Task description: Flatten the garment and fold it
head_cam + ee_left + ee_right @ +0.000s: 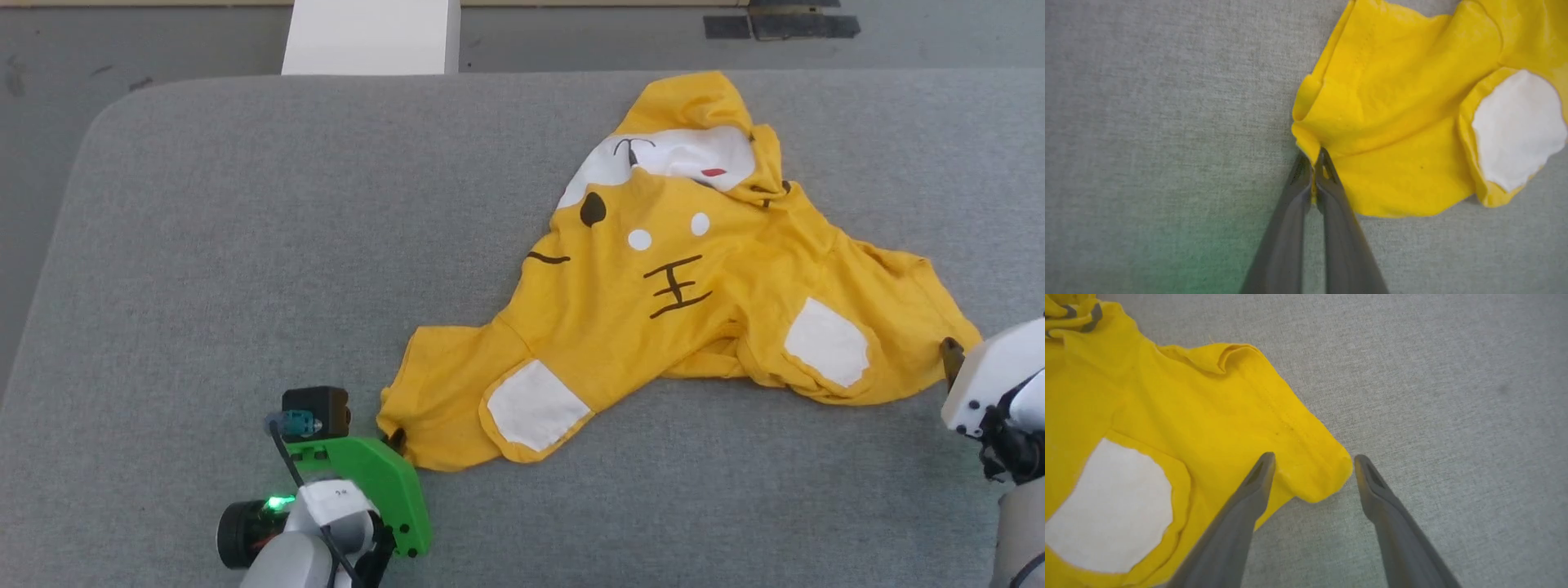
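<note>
The garment [678,286], a mustard-yellow T-shirt printed with white patches and black stripes, lies crumpled on the grey padded table [245,245], right of centre. My left gripper [395,438] is at the shirt's near-left corner. Seen from the left wrist, that gripper [1314,157] is shut, pinching the yellow edge of the garment [1392,134] between its fingertips. My right gripper [949,359] sits at the shirt's right corner. From the right wrist, the gripper [1312,465] stands open, its fingers straddling the corner of the garment [1208,416], which lies between them on the table.
A white block [371,37] stands beyond the table's far edge, with dark tape marks [780,24] on the floor at the upper right. Bare grey surface stretches across the table's left half and along its near edge.
</note>
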`<state>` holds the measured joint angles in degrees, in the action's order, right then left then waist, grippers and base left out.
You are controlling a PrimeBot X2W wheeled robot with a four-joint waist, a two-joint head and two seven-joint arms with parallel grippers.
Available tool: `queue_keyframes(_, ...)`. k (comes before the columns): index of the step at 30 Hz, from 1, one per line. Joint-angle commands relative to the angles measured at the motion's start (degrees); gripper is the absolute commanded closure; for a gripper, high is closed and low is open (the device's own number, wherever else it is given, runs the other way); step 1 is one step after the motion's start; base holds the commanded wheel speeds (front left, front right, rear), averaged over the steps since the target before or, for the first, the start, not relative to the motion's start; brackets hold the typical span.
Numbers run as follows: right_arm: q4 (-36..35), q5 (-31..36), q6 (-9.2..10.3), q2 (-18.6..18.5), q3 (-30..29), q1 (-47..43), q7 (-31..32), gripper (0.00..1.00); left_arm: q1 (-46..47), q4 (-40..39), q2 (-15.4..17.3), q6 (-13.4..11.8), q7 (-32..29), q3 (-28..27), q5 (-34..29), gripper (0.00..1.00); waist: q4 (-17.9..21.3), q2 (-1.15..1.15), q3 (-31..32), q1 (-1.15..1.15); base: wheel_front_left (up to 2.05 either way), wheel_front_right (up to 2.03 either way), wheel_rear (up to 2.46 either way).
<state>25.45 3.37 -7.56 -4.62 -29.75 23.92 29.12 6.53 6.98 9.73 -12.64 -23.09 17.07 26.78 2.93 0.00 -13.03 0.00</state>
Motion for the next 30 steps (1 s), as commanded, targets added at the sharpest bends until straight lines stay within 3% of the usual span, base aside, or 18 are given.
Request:
queue_keyframes(1, 1.22, 1.12, 0.08, -0.46, -0.45, 1.29, 1.12, 0.0, 0.4, 1.14, 0.35, 0.15, -0.04, -0.1, -0.23, 1.0, -0.56, 0.0, -0.97, 0.0, 0.0, 0.0, 0.0)
queue_keyframes(4, 4.57, 2.49, 0.08, -1.01, -1.2, 3.01, 5.62, 0.0, 0.63, 1.37, 0.37, 0.19, -0.07, 0.05, -0.15, 1.0, -0.69, 0.0, -1.4, 0.0, 0.0, 0.0, 0.0)
queue_keyframes(5, 5.47, 2.77, 0.08, -1.21, -1.1, 3.3, 7.29, 0.06, 0.65, 1.41, 0.4, 0.19, -0.09, 0.07, -0.12, 1.0, -0.68, 0.0, -1.45, 0.0, 0.0, 0.0, 0.0)
queue_keyframes(6, 6.28, 2.97, 0.08, -1.41, -0.84, 3.57, 9.45, 0.47, 0.65, 1.47, 0.44, 0.19, -0.13, 0.1, -0.07, 1.0, -0.63, 0.0, -1.45, 0.0, 0.0, 0.0, 0.0)
queue_keyframes(7, 6.63, 3.01, 0.08, -1.51, -0.65, 3.73, 11.08, 0.6, 0.62, 1.5, 0.47, 0.2, -0.15, 0.12, -0.01, 1.0, -0.58, 0.0, -1.44, 0.0, 0.0, 0.0, 0.0)
queue_keyframes(8, 6.49, 3.11, 0.08, -1.45, -0.19, 3.86, 13.13, 0.91, 0.59, 1.51, 0.54, 0.22, -0.15, 0.11, 0.05, 1.0, -0.49, 0.0, -1.34, 0.0, 0.0, 0.0, 0.0)
queue_keyframes(9, 5.97, 3.18, 0.08, -1.33, 0.16, 3.85, 14.63, 1.0, 0.57, 1.47, 0.58, 0.29, -0.15, 0.12, 0.14, 1.0, -0.41, 0.0, -1.26, 0.0, 0.0, 0.0, 0.0)
queue_keyframes(15, 0.29, -0.29, 0.08, -3.05, 3.85, 3.78, 17.95, 1.0, 2.82, -0.55, 2.24, 2.5, 1.32, 0.38, -0.31, 1.0, 0.21, 0.0, -0.84, 0.0, 0.0, 0.0, 0.0)
queue_keyframes(24, -13.2, -6.32, 0.08, -10.55, 13.06, 9.9, 15.82, 1.0, 17.19, -8.99, 4.78, 8.89, 1.24, -4.75, 5.78, 1.0, 2.25, 0.0, -1.1, 0.0, 0.0, 0.0, 0.0)
queue_keyframes(30, -16.16, -6.8, 0.08, -12.88, 16.53, 21.68, 14.05, 1.0, 32.97, -8.38, 5.55, 9.11, -2.3, -9.43, 10.11, 1.0, 5.01, 0.0, -5.75, 0.0, 0.0, 0.0, 0.0)
